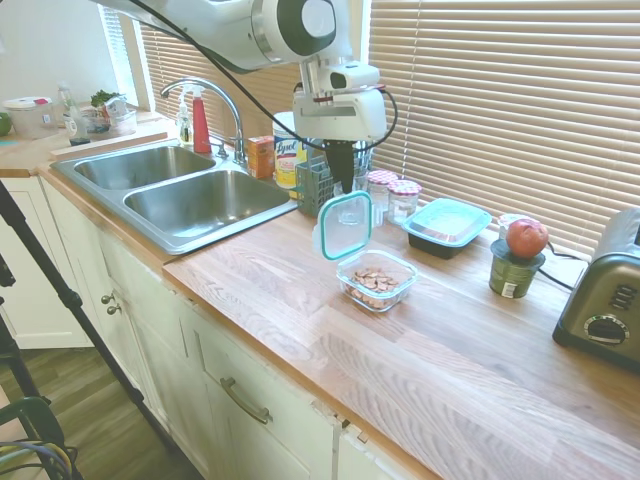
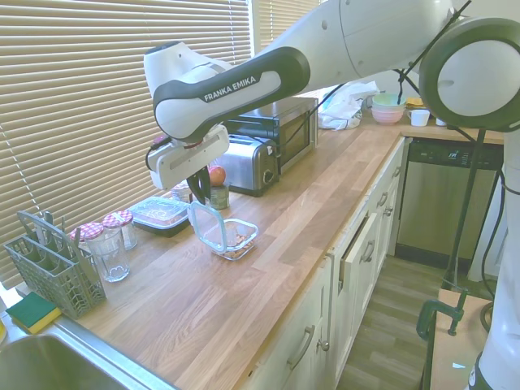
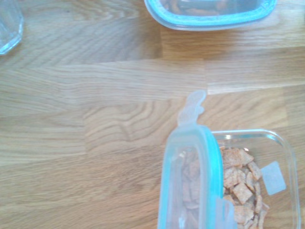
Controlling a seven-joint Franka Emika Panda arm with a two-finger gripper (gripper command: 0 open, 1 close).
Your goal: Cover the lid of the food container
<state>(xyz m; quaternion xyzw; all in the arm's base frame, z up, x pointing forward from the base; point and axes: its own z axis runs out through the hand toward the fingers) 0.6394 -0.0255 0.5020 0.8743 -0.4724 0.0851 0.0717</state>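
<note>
The lid (image 1: 346, 226), clear with a teal rim and snap tabs, hangs upright on edge from my gripper (image 1: 341, 186), which is shut on its top rim. Its lower edge is just above the near left rim of the food container (image 1: 376, 280). That container is a small clear square tub with brown pieces inside, standing open on the wooden counter. In the second exterior view the lid (image 2: 208, 226) stands against the container (image 2: 236, 238), below my gripper (image 2: 199, 192). From the wrist the lid (image 3: 190, 181) appears edge-on beside the open container (image 3: 252, 181).
A black tray with a teal lid (image 1: 447, 224) sits behind the container. Two checked-lid jars (image 1: 392, 195) and a grey utensil caddy (image 1: 316, 183) stand by the sink (image 1: 170, 190). A can topped with an apple (image 1: 520, 258) and a toaster (image 1: 606, 295) are at right.
</note>
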